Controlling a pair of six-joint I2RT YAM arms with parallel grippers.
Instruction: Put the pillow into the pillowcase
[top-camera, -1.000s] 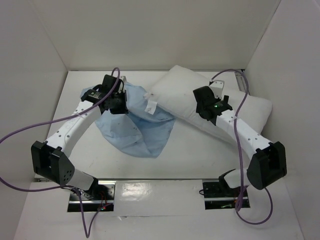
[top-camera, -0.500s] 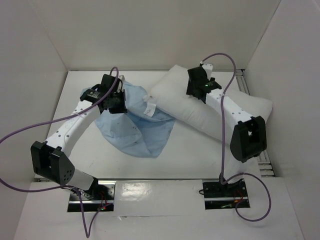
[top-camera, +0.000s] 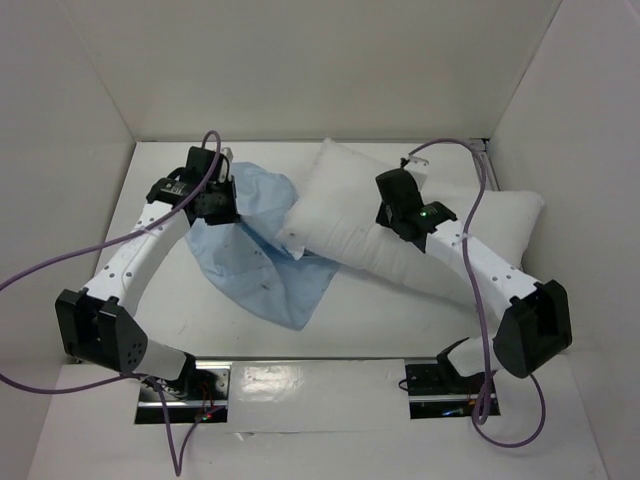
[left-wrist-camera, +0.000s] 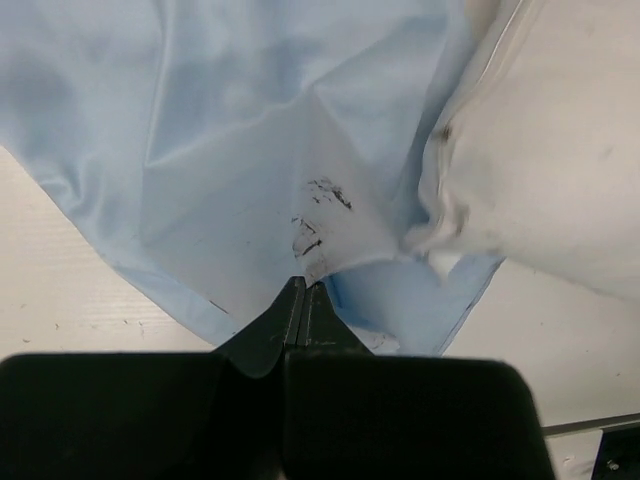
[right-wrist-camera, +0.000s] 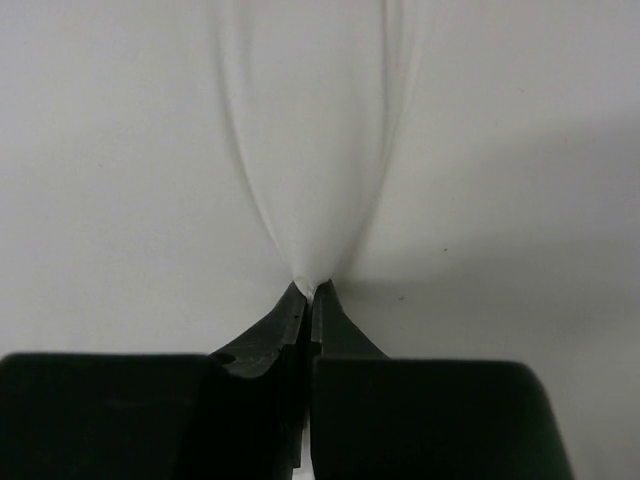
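two pinches on cloth
pinched tight in left gripper (left-wrist-camera: 303, 285), pillowcase (top-camera: 255, 270) fold at centre left; pinched tight in right gripper (right-wrist-camera: 308, 292), pillow (top-camera: 335, 205) skin at centre right.

Enclosure of three plain white panels. Back wall (top-camera: 320, 70) flat, unmarked. Left wall (top-camera: 50, 170) and right wall (top-camera: 590, 130) splay outward toward camera, seams meeting back wall at far corners. Table (top-camera: 400, 310) white, matte; left wrist view shows faint dark specks and scuffs on surface. Glossy white strip (top-camera: 320, 380) along near edge, catching glare. Metal rail (top-camera: 487, 150) at far right corner, at foot of right wall. Lighting even, diffuse; shadows soft.
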